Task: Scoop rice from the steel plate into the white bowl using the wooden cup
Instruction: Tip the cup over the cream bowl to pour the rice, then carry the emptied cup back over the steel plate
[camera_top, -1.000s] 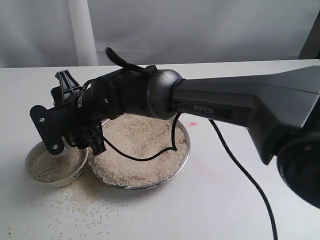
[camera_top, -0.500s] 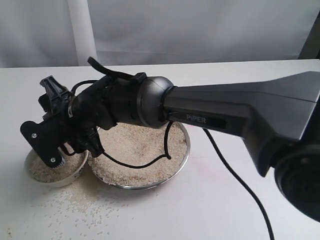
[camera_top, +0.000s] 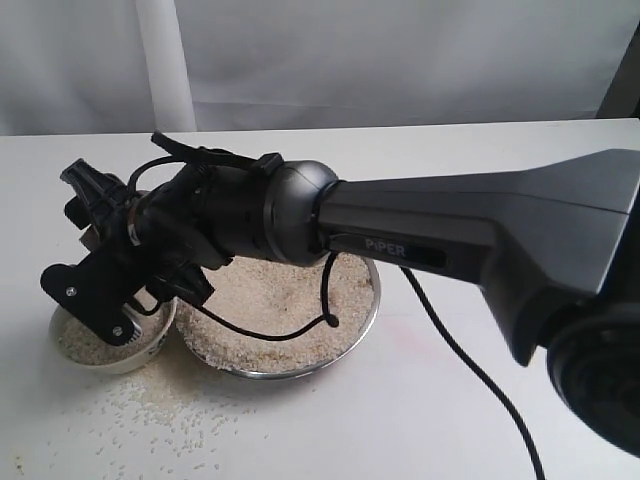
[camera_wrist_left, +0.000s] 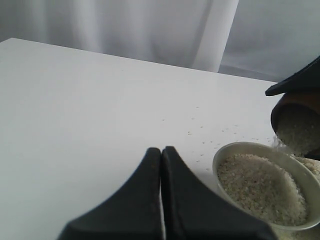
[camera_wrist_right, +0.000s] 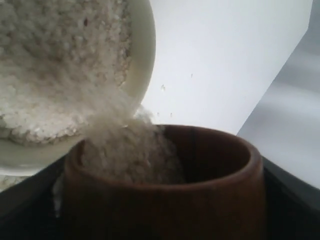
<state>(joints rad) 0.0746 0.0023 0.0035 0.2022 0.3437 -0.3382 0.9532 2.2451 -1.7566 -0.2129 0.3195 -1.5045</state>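
Observation:
My right gripper (camera_top: 105, 250) reaches across the steel plate (camera_top: 300, 371) and hangs over the white bowl (camera_top: 105, 366), shut on the wooden cup (camera_wrist_right: 165, 200). The cup (camera_wrist_left: 296, 122) is tipped mouth-down towards the bowl (camera_wrist_left: 227, 152). Rice (camera_wrist_right: 125, 145) streams over its lip into the bowl (camera_wrist_right: 142, 60), which holds a layer of grains (camera_wrist_left: 260, 187). The plate carries a broad heap of rice (camera_top: 270, 300). In the exterior view the gripper body hides the cup. My left gripper (camera_wrist_left: 161, 150) is shut and empty, above bare table beside the bowl.
Loose grains (camera_top: 170, 410) are scattered on the white table in front of bowl and plate, and a few (camera_wrist_left: 210, 132) lie behind the bowl. A black cable (camera_top: 330, 305) droops over the plate. A white curtain backs the table.
The right gripper has rolled over above the bowl, tipping the cup so that rice pours out.

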